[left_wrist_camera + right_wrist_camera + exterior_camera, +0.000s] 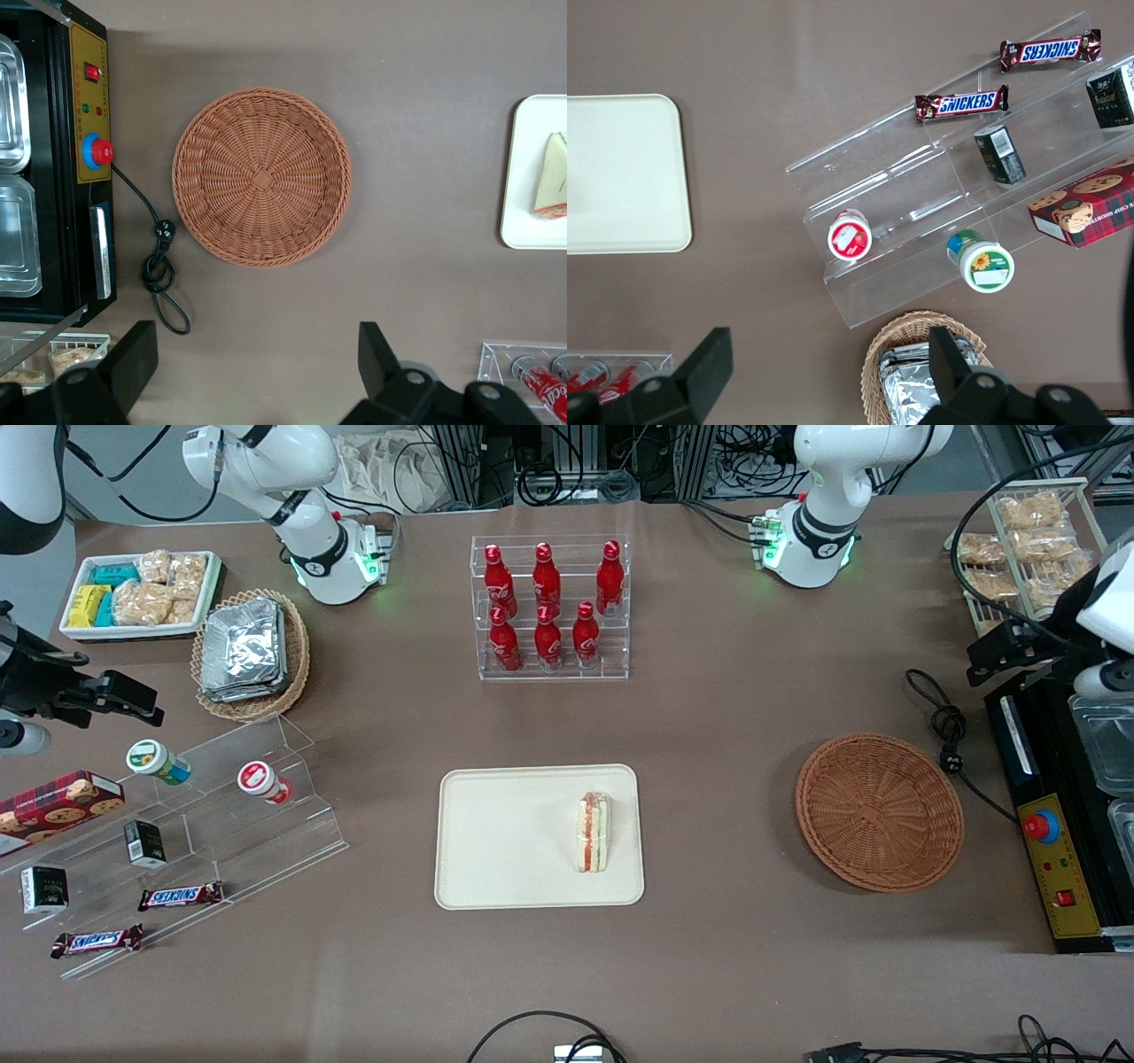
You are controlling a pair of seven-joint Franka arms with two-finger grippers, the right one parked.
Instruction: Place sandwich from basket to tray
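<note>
Sandwich lies on the tray, standing on edge near the tray's rim that faces the basket, its long axis running from the front camera toward the bottle rack, filling stripe up. In the front view it sits at about 3 o'clock on the tray, and the basket, with nothing in it, lies well apart at 3 o'clock from the tray, toward the working arm's end of the table. The left gripper hangs high above the table close to the basket, jaws spread wide and holding nothing; in the wrist view the basket shows just ahead of the fingers and a corner of the sandwich well off to one side. Judging by this, the transfer is not done, so the sandwich is still left to grasp; the gripper would have to move back toward the tray.
</note>
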